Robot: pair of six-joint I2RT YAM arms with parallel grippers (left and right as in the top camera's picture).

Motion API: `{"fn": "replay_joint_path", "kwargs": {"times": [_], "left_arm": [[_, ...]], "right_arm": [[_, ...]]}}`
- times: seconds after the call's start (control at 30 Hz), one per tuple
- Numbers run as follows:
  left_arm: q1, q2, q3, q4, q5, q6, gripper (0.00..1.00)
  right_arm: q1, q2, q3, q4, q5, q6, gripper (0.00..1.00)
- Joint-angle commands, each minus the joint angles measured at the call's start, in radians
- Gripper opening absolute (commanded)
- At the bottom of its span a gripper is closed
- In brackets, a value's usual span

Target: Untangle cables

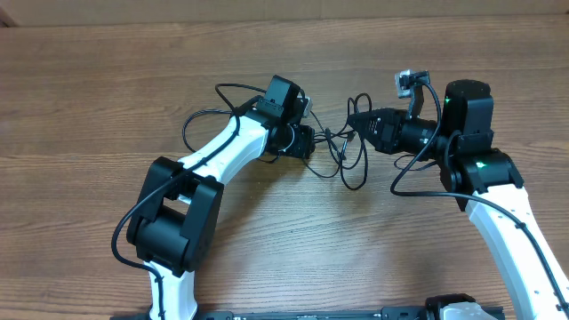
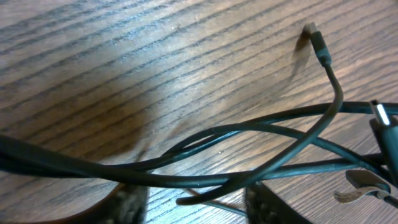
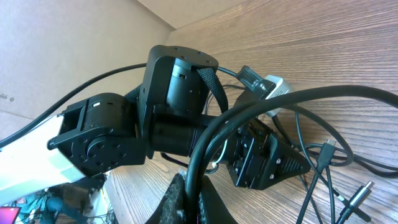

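Observation:
The cables (image 1: 345, 153) are thin black cords tangled in loops on the wooden table between my two grippers. My left gripper (image 1: 318, 142) points right at the tangle. In the left wrist view its fingers (image 2: 199, 208) stand apart, with several cords (image 2: 205, 155) crossing just in front of them and a small plug end (image 2: 317, 45) lying further off. My right gripper (image 1: 354, 118) points left. In the right wrist view it (image 3: 196, 202) is shut on one black cable (image 3: 261, 106), which arcs up and to the right. More cords and a plug (image 3: 364, 190) lie at the lower right.
The left arm's wrist and gripper body (image 3: 180, 112) fill the middle of the right wrist view, close to my right gripper. Thicker black arm wires (image 1: 200, 120) loop by the left arm. The wood table (image 1: 107, 80) stretches all round.

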Motion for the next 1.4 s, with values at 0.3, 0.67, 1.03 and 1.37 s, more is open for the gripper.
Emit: {"fn": "replay_joint_path", "kwargs": {"times": [0.3, 0.67, 1.03, 1.37], "left_arm": [[-0.06, 0.013, 0.013, -0.024, -0.073, -0.003, 0.11], [0.067, -0.07, 0.019, -0.127, -0.077, 0.013, 0.04], [0.454, -0.317, 0.019, -0.279, -0.174, 0.042, 0.04], [0.64, -0.34, 0.017, -0.32, -0.069, 0.027, 0.37]], "right_arm": [[-0.001, -0.014, 0.023, -0.018, 0.017, 0.005, 0.04], [-0.001, -0.014, 0.023, -0.159, 0.199, 0.005, 0.04], [-0.001, -0.014, 0.023, -0.246, 0.352, 0.005, 0.04], [-0.001, -0.014, 0.023, -0.246, 0.351, 0.005, 0.04]]}}
